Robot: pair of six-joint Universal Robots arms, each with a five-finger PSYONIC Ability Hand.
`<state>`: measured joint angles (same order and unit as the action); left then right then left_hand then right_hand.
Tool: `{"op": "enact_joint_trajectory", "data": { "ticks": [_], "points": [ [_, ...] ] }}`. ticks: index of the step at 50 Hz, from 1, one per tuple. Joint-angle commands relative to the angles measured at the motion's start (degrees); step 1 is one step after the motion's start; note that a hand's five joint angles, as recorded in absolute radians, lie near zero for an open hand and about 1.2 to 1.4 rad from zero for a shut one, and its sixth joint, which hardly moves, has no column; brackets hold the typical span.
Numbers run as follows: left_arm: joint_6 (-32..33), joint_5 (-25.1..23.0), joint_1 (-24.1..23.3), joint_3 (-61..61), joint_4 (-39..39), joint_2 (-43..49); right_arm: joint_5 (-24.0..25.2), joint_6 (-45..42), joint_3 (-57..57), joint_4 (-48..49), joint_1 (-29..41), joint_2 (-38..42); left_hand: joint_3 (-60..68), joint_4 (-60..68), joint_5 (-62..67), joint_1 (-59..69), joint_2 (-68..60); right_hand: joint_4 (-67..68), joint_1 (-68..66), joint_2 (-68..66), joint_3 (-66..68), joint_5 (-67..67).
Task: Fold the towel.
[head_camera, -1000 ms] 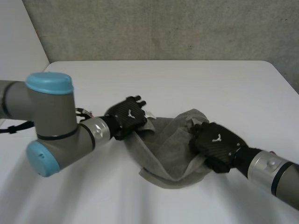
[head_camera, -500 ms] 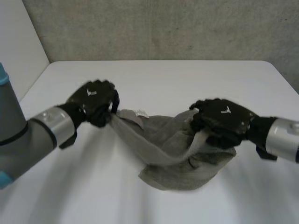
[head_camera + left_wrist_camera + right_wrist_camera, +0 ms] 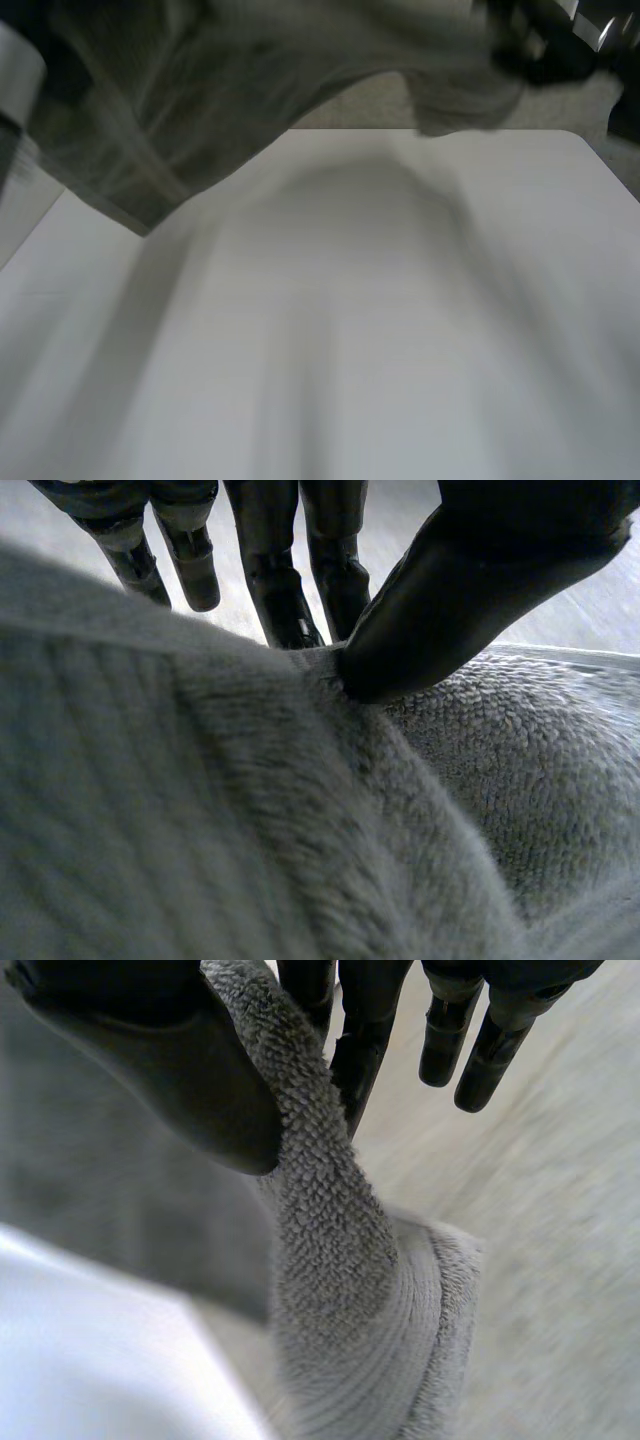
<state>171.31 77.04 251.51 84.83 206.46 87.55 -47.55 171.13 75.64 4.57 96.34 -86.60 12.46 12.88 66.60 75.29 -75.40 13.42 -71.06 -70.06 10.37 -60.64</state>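
Head view: grey towel (image 3: 200, 90) aloft above white table (image 3: 400, 350), pinched thumb-to-fingers by left hand (image 3: 480, 570) and right hand (image 3: 150, 1050); hold both pinches firm, lower evenly, spread flat upon it.

White table (image 3: 400, 330), rounded far corner.

towel (image 3: 200, 100) hangs above table (image 3: 400, 350) (well clear)

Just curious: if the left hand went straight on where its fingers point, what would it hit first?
Most likely the towel itself, which the left hand pinches and which bunches right ahead of its fingers.
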Motion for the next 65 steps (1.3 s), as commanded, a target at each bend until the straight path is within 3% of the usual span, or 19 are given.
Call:
{"op": "enact_joint_trajectory", "data": {
  "ticks": [1,10,14,17,22,24,26,27,29,31,43,52,57,65],
  "points": [
    [6.7,-4.1,3.0,19.1,-0.2,0.9,1.8,-22.4,15.9,-4.8,0.3,-0.1,-2.5,-2.9,3.4,4.7,-4.6,-3.4,-1.3,-2.3,-0.4,-1.7],
    [13.0,-5.1,2.8,29.3,1.1,10.7,1.2,-31.1,27.5,-5.0,-0.5,4.0,-2.5,-2.9,3.4,4.7,-4.6,-3.4,-1.4,-2.4,-0.4,-1.9],
    [13.5,-4.5,-1.3,29.4,1.0,15.7,1.3,-30.9,28.8,-4.8,-1.0,5.6,-2.5,-2.9,-11.7,-10.4,10.5,-3.4,-1.4,-2.4,-0.4,-1.9],
    [13.6,-4.3,-3.2,28.5,0.4,17.4,1.3,-30.7,29.0,-4.7,-2.5,6.1,-2.5,-2.9,-33.0,-31.7,31.8,-3.4,-1.4,-2.4,-0.4,-1.9],
    [13.7,-4.0,-4.1,28.0,0.3,17.7,0.9,-30.4,29.1,-4.9,-3.3,6.1,-2.5,-2.9,-36.4,-35.1,35.2,-3.4,-0.1,-1.1,-0.4,-0.5],
    [13.7,-3.6,-4.1,27.8,0.3,17.8,0.5,-30.4,29.2,-4.9,-3.2,6.1,-2.5,-2.9,-37.0,-35.6,35.7,-3.4,3.1,2.1,-0.4,2.7],
    [13.7,-2.8,-3.6,27.6,0.3,18.3,-0.5,-30.0,29.6,-5.0,-3.2,5.9,-2.5,-2.9,-37.1,-35.8,35.9,-3.4,28.0,27.0,-0.4,27.6],
    [13.7,-2.8,-3.6,27.6,0.3,18.3,-0.5,-30.0,29.6,-5.0,-3.2,5.9,-2.5,-2.9,-37.1,-35.8,35.9,-3.4,28.2,27.2,-0.4,27.8],
    [13.7,-2.5,-3.3,27.6,0.3,18.3,-1.8,-28.8,29.7,-5.1,-3.4,5.9,-2.5,-2.9,-38.0,-36.6,36.8,-3.4,49.8,48.8,-0.4,49.4],
    [13.8,-2.4,-3.3,27.8,0.3,18.3,-2.1,-28.1,29.7,-5.2,-3.5,5.9,-2.5,-2.9,-41.8,-40.5,40.6,-3.4,56.0,55.0,-0.4,55.6],
    [14.4,-2.5,-2.7,29.6,-4.9,17.4,-3.8,-25.0,30.4,-4.9,-4.1,6.0,-2.5,-2.9,-41.8,-40.5,40.6,-3.4,60.0,59.0,-0.4,59.5],
    [19.8,-2.5,-1.6,32.4,-11.9,14.6,-5.5,-23.0,31.8,-5.3,-5.7,5.8,-2.5,-2.9,-42.0,-40.7,40.8,-3.4,60.1,59.1,-0.4,59.7],
    [19.7,-3.0,0.6,32.9,-15.0,10.4,-3.5,-22.4,31.8,-6.5,-7.3,4.5,-2.5,-2.9,-43.5,-42.2,42.3,-3.4,59.1,58.1,-0.4,58.7],
    [19.9,-3.5,4.7,33.7,-19.9,3.2,7.8,-29.7,28.9,-8.2,-7.7,4.5,-2.5,-2.9,-44.9,-43.5,43.7,-3.4,58.3,57.3,-0.4,57.9]
  ]
}}
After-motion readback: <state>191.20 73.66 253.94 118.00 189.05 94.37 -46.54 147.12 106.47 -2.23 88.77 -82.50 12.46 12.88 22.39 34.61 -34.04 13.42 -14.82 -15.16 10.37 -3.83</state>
